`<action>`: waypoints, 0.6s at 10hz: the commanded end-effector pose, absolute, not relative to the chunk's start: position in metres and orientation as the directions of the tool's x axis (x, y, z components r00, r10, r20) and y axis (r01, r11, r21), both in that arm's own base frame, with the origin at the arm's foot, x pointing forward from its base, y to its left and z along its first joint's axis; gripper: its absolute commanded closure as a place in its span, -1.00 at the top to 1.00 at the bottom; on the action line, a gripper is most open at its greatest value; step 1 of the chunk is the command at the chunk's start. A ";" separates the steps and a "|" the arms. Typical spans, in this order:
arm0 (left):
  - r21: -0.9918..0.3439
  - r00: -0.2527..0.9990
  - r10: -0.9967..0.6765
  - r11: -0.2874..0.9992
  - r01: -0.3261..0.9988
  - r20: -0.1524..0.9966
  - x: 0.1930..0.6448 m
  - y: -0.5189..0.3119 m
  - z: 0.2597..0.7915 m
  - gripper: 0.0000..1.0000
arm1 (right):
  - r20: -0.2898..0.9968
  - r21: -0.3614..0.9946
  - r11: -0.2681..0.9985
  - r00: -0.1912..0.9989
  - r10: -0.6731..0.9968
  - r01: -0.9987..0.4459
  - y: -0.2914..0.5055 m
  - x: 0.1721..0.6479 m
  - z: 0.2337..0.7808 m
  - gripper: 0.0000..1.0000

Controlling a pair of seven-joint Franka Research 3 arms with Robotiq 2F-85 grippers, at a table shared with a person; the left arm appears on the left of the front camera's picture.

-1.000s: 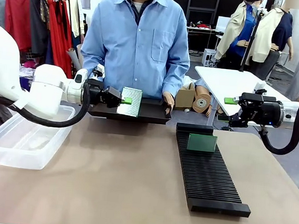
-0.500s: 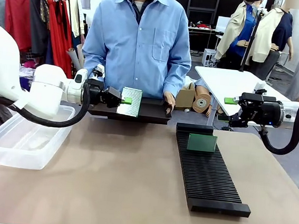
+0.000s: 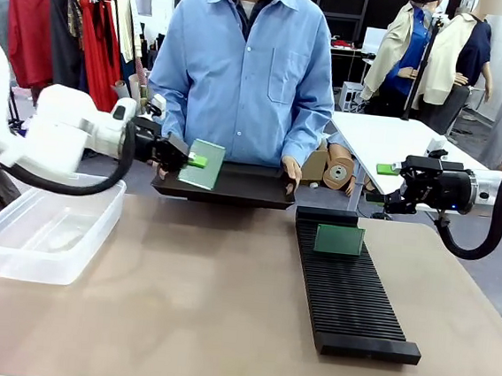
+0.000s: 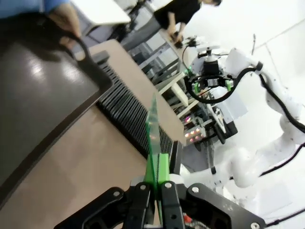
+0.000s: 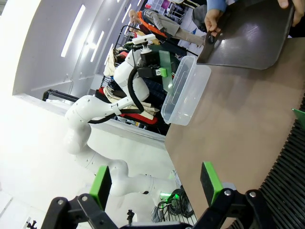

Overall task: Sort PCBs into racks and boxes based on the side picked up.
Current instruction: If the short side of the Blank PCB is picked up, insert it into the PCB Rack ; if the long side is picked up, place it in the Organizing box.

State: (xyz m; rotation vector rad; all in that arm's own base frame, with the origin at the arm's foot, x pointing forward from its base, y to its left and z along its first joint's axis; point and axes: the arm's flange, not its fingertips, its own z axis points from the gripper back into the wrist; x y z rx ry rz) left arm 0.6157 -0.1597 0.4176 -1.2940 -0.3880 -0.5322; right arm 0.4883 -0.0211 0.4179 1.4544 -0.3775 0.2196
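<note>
My left gripper (image 3: pixel 197 161) is shut on one edge of a green PCB (image 3: pixel 204 165), holding it in the air just above the left end of a shallow black tray (image 3: pixel 233 189) that a person holds by both ends. In the left wrist view this PCB (image 4: pixel 153 129) stands edge-on between the shut fingers (image 4: pixel 163 168). A second PCB (image 3: pixel 338 239) stands upright in the far slots of the long black rack (image 3: pixel 352 295). The clear box (image 3: pixel 46 232) sits at the table's left. My right gripper (image 3: pixel 383 185) hangs open beyond the rack's far right, with nothing between its pads (image 5: pixel 101 183).
The person stands at the far edge, hands (image 3: pixel 290 170) on the tray. A bare stretch of brown table (image 3: pixel 196 298) lies between box and rack. In the right wrist view, the box (image 5: pixel 187 90), tray (image 5: pixel 248 38) and rack (image 5: pixel 286 171) lie ahead.
My left gripper has drawn back to the left and slightly up with the PCB, which has tilted and now shows a darker green face. The right arm has not moved.
</note>
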 end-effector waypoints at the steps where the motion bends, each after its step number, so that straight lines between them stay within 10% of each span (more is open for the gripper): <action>1: -0.820 0.862 -0.271 0.284 0.497 0.429 0.602 -0.119 0.451 -1.00 | 0.381 0.922 0.105 0.921 -0.080 -0.373 -0.020 0.488 0.420 1.00; 6: -0.604 0.928 -0.305 0.705 0.371 0.213 0.573 -0.008 0.509 -1.00 | 0.381 0.922 0.105 0.921 -0.080 -0.373 -0.020 0.488 0.420 1.00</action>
